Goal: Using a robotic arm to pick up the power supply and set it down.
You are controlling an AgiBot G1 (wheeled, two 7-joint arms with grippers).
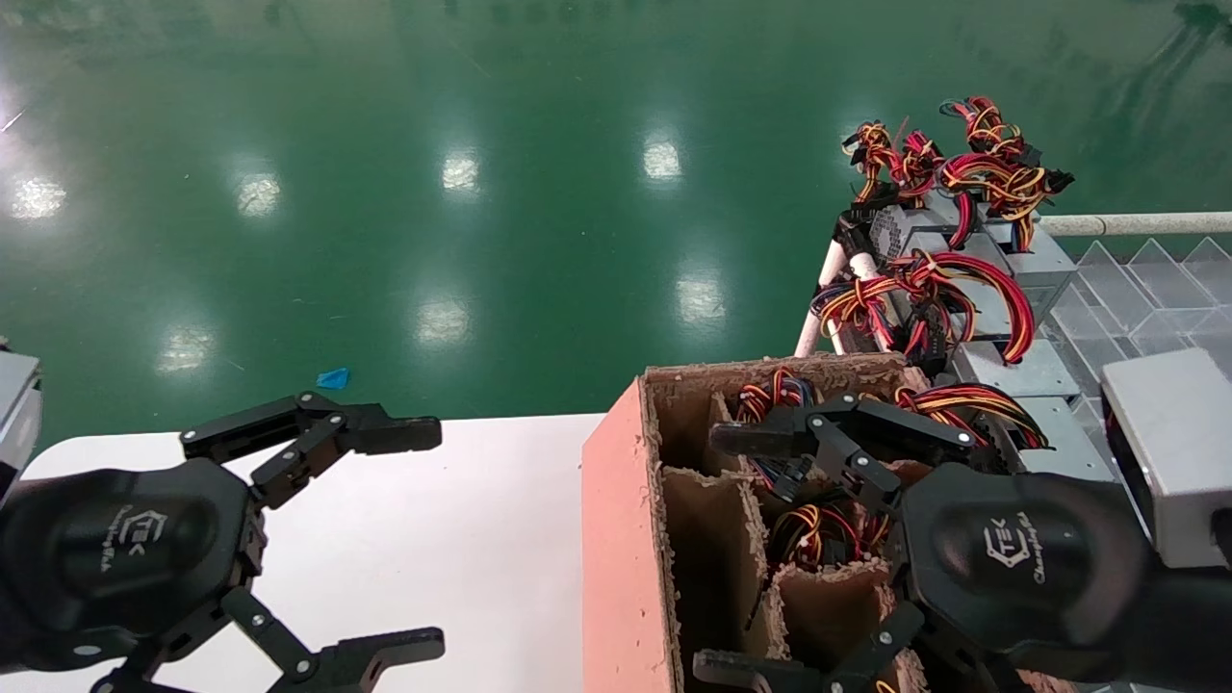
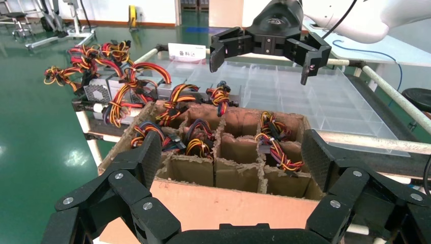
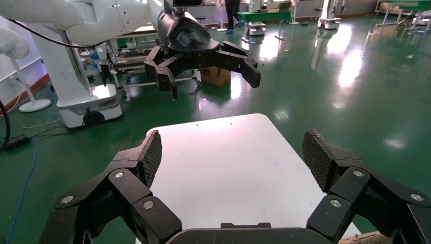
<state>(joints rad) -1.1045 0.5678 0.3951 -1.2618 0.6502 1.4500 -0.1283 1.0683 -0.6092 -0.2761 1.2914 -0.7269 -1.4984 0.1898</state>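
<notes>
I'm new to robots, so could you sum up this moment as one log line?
left gripper: open, empty, above white table | right gripper: open, empty, above divided box | power supplies: in box and behind it

Glossy green floor [image 1: 385, 192], plain white table [image 1: 433, 539]. A brown cardboard divider box [image 1: 616, 539], pinkish outside, holds grey perforated metal power supplies [image 1: 900, 231] trailing red, yellow, orange and black wires. Both black pincers carry white logos.

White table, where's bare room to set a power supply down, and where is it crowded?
The white table is bare from the open left gripper across to the cardboard box. Crowded: the box's cells under the open right gripper hold wire bundles, and power supplies pile up behind it.
</notes>
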